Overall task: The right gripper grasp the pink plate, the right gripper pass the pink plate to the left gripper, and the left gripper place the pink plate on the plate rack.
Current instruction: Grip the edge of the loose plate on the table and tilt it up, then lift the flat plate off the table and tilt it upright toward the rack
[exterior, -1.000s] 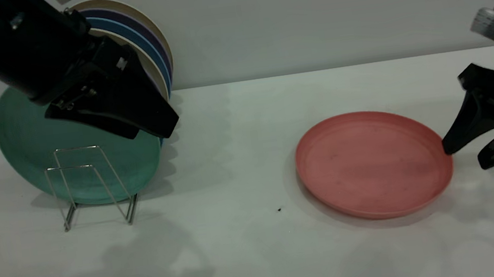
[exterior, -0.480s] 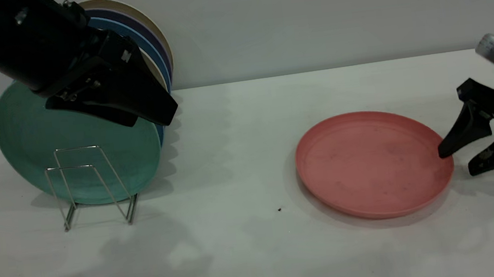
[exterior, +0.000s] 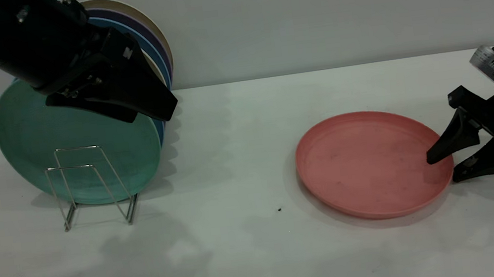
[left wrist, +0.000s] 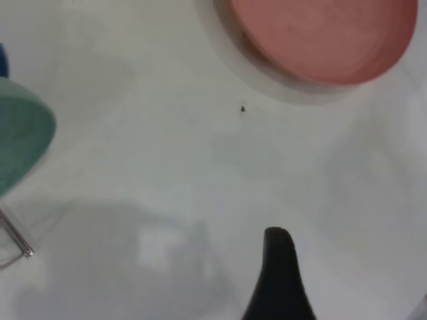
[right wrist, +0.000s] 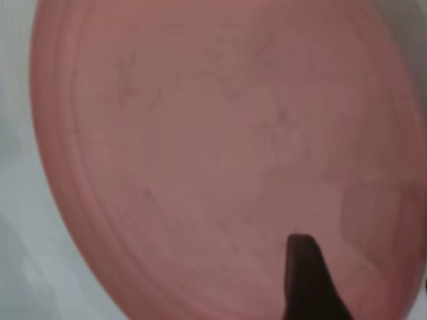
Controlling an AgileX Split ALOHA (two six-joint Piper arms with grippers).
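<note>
The pink plate lies flat on the white table, right of centre. My right gripper is open at the plate's right rim. Its upper finger reaches over the plate's inside and its lower finger sits low outside the rim, near the table. In the right wrist view the plate fills the picture, with one finger over it. My left gripper hangs open and empty at upper left, above the plate rack. The left wrist view shows one finger over bare table and the plate far off.
A green plate stands upright in the rack, behind its front wire loops. Blue, purple and beige plates stand behind it against the back wall. A small dark speck lies on the table between rack and pink plate.
My right gripper has come down and to the left, and now straddles the pink plate's right rim. The left arm has barely shifted. The plate has not moved.
</note>
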